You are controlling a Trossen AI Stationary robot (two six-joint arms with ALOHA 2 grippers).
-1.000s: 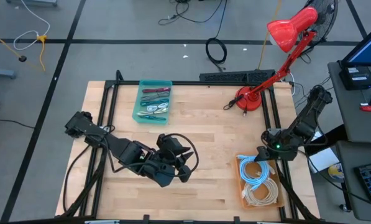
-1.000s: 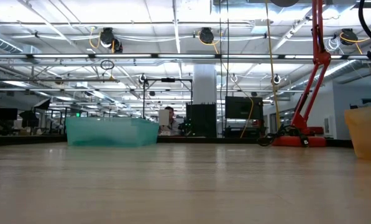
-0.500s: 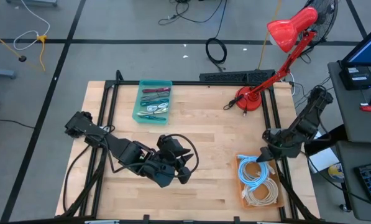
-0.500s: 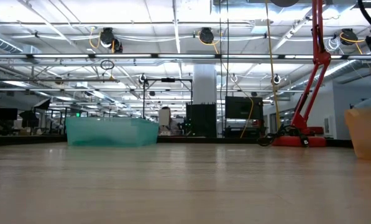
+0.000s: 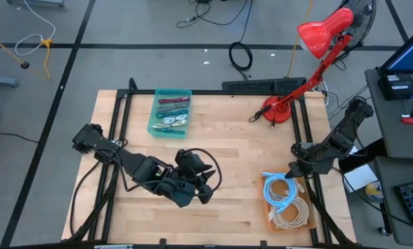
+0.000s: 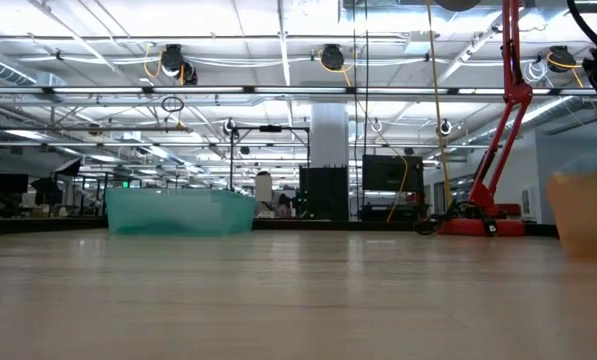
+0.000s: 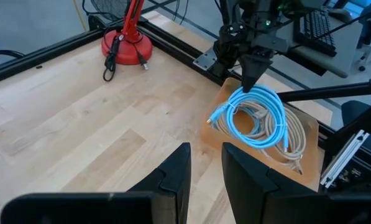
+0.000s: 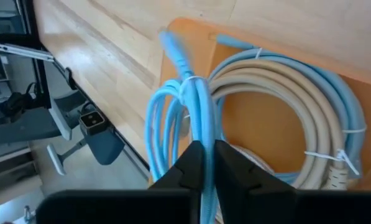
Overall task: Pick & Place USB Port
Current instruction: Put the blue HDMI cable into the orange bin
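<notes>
Right tool [image 7: 250, 79] over the orange bin [image 5: 269, 209] at the counter's [image 5: 234, 145] right front corner, fingers pinched on the blue cable coil [image 5: 283, 191]. Coil partly raised, its lower loops resting on the beige cable coils [image 5: 289, 216] inside the bin. Right wrist view: blue strands run between the two pressed-together fingers [image 8: 188, 163].

Left tool [image 5: 205, 194] hangs over the counter's middle front, fingers a little apart, holding nothing.

Teal tray [image 5: 169, 112] of small items at back left. Red lamp [image 5: 315, 43] at back right.
</notes>
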